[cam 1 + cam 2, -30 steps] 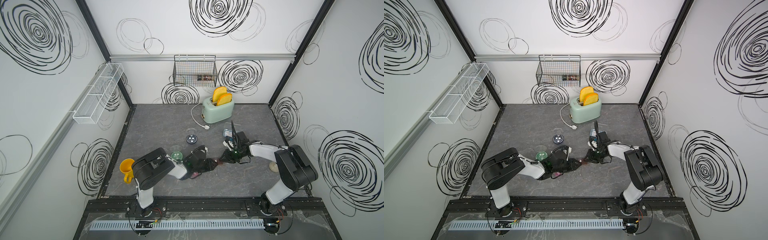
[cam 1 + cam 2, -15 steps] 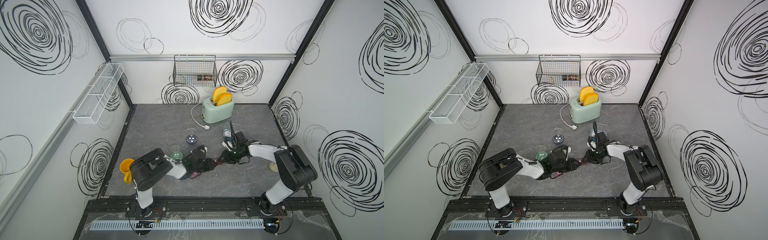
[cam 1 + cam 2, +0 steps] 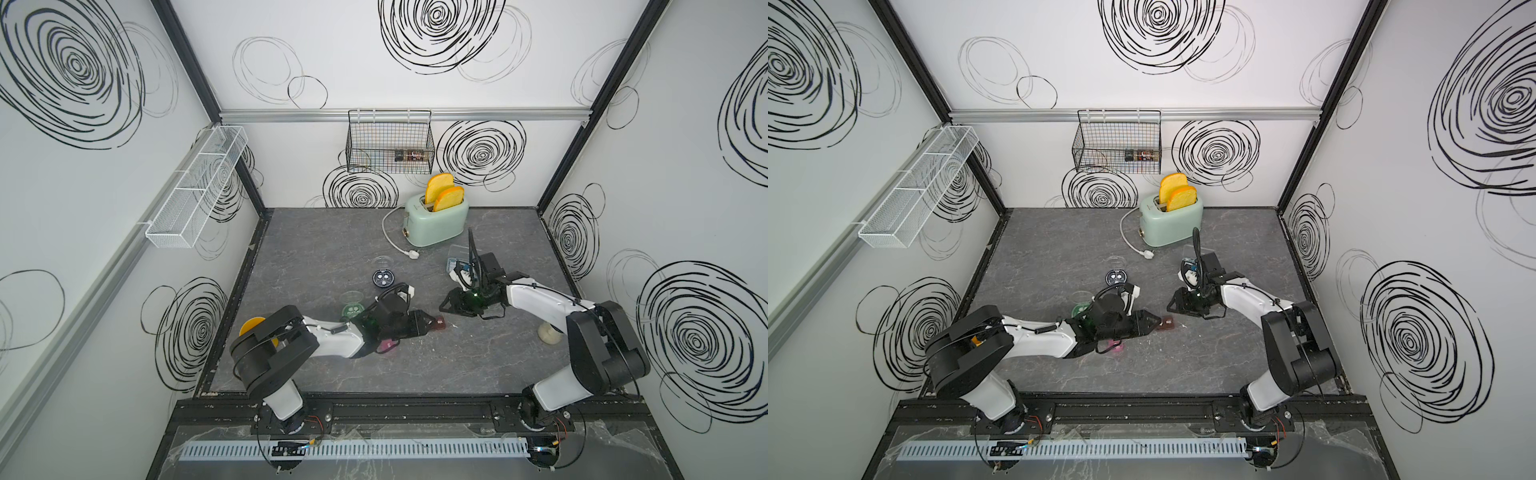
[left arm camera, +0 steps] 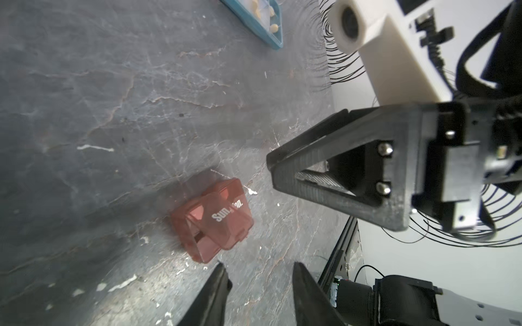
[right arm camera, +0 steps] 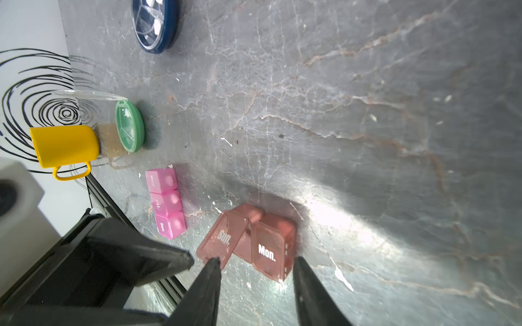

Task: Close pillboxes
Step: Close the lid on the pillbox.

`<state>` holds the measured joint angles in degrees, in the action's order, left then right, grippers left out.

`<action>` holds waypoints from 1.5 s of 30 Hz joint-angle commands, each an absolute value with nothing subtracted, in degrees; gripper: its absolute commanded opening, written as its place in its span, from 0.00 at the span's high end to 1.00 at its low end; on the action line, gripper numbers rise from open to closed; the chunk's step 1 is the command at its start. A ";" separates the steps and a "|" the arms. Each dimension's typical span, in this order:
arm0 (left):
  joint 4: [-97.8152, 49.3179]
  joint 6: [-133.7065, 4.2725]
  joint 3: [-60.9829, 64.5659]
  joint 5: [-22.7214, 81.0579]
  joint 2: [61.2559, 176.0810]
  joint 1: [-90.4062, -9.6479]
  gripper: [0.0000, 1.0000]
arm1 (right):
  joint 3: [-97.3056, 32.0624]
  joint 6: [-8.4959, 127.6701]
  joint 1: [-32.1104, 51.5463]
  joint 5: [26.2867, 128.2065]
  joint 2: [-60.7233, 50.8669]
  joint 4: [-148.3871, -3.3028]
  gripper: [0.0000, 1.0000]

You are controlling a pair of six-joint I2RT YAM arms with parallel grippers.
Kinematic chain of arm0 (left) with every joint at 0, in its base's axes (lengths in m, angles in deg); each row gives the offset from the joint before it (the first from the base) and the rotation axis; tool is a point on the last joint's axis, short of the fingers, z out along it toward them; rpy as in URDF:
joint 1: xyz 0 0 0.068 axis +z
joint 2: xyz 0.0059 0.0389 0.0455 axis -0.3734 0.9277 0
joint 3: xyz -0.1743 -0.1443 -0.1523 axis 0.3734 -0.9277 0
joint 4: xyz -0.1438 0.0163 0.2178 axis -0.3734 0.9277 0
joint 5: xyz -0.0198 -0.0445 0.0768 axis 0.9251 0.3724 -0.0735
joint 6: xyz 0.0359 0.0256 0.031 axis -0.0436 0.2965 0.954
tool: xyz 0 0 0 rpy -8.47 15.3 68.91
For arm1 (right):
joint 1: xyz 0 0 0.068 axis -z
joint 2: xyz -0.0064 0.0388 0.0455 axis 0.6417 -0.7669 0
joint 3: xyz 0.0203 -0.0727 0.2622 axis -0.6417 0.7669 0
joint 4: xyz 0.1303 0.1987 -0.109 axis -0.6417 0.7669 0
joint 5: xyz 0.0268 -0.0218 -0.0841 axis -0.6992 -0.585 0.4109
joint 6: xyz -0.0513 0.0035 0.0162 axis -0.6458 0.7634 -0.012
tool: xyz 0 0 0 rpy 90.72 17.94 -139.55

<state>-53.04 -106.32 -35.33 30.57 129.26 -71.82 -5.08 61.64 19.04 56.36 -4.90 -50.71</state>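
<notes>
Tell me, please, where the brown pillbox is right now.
In both top views the brown pillbox lies on the table near its middle, between the tips of the left gripper and the right gripper, with the pink pillbox close by.

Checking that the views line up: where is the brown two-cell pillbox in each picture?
In a top view: brown two-cell pillbox mid-table, at the left hand's tips.
In a top view: pillbox, same place.
Left wrist: pillbox just ahead of that hand.
Right wrist: pillbox just ahead of the right hand.
Shared landmark: the left hand, in all four.
</notes>
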 commanded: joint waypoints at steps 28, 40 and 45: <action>-57.51 -106.71 -33.08 33.02 136.81 -69.78 0.50 | -1.23 60.39 17.55 55.24 -9.97 -53.77 0.55; -59.54 -107.58 -33.70 33.29 139.03 -70.14 0.51 | -0.60 61.19 17.32 55.03 -11.20 -54.93 0.61; -60.10 -107.61 -33.43 33.46 140.24 -70.35 0.52 | -0.52 61.36 17.26 55.06 -11.64 -55.12 0.63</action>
